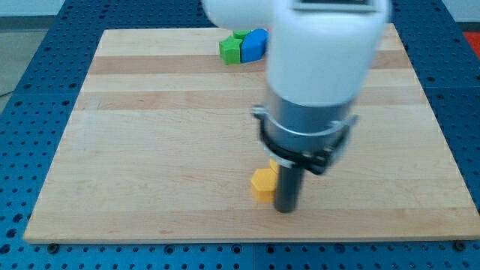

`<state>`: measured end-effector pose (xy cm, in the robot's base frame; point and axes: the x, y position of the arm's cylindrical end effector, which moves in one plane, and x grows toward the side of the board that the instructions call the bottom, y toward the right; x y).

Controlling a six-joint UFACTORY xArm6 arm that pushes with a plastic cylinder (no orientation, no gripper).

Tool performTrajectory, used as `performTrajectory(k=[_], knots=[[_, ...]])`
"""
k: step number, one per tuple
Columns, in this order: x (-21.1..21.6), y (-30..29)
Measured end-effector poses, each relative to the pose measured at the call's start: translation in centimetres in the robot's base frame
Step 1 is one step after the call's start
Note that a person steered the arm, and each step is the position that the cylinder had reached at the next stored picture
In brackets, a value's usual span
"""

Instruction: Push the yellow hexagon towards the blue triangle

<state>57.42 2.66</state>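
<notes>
My tip (286,209), a bare rod with nothing to clamp, touches the right side of the yellow hexagon (262,184) near the board's front edge, apparently placed to shove it leftward; blue block (256,43) far off.

A wooden board (150,150) lies on a blue table (30,75) with rows of small holes. A green block (230,50) sits near the board's top edge, about the middle of that edge.
</notes>
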Motion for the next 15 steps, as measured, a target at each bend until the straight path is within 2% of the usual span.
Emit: performTrajectory(k=[2,3,4,5,6,7,9,10,11,13,14,15], knots=[[-5.6,-8.9],[-5.1,-9.8],[-5.7,-9.5],[-11.0,-8.4],[-11.5,-8.3],[-9.5,-8.3],[-17.6,-6.6],[-14.6,-8.0],[-15.1,-10.1],[-22.4,-2.5],[-22.2,-2.5],[-19.4,-4.8]])
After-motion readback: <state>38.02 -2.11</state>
